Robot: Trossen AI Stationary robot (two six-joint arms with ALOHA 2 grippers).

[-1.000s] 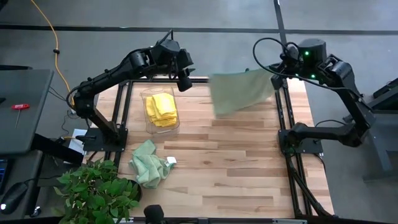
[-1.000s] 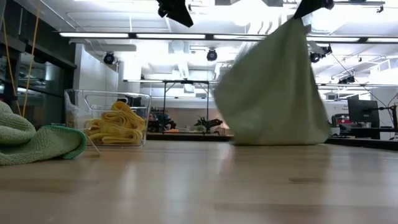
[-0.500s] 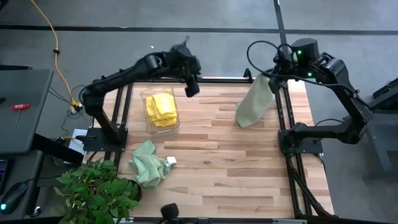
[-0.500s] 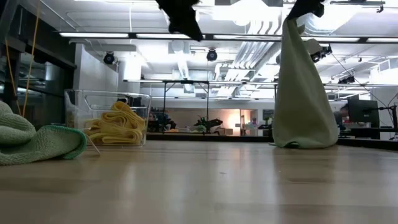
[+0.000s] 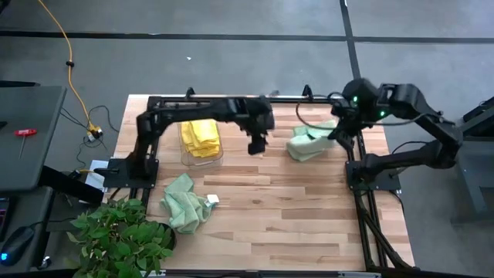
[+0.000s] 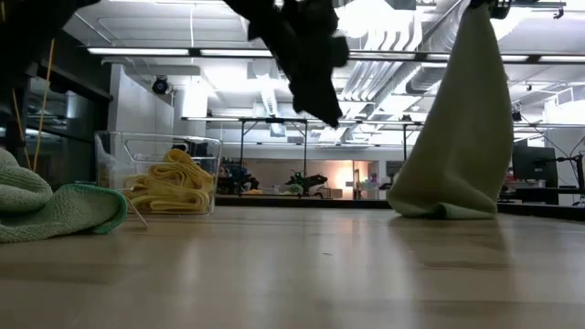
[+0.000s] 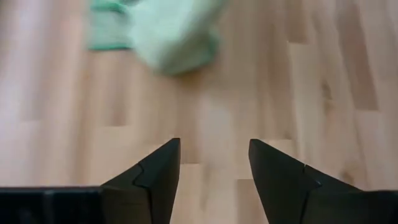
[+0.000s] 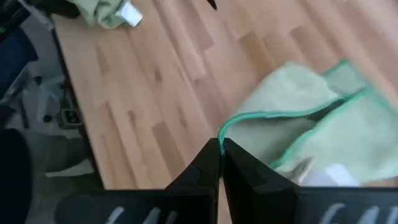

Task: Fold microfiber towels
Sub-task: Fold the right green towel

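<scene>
A pale sage green microfiber towel (image 5: 309,143) hangs from my right gripper (image 8: 221,148), which is shut on it above the table's far right part. The towel's lower end (image 6: 439,206) is bunched on the wood. My left gripper (image 7: 214,168) hovers open over the table's far middle (image 5: 256,145), just left of that towel, with nothing between its fingers. Folded yellow towels (image 5: 199,135) lie in a clear container (image 6: 110,174) at the far left. A second green towel (image 5: 185,205) lies crumpled near the left edge. My right gripper pinches a corner of the green towel at its darker green hem (image 8: 222,133) between the two fingers, which slant down from the table's right side. The towel hangs below the fingers in loose folds (image 6: 462,119), and its lower end rests on the table.
A leafy plant (image 5: 120,239) stands at the near left corner. Black frame rails (image 5: 355,166) run along the table's left, right and far sides. Bare wood (image 5: 285,208) stretches across the middle and near right.
My left gripper has swung from over the table's far edge toward the table's right and down, tipping downward, and now hangs beside the held towel. My right gripper has tipped down and come slightly nearer. The towel, billowed wide a second ago, has collapsed into a narrow hanging drape with its lower end on the table.
</scene>
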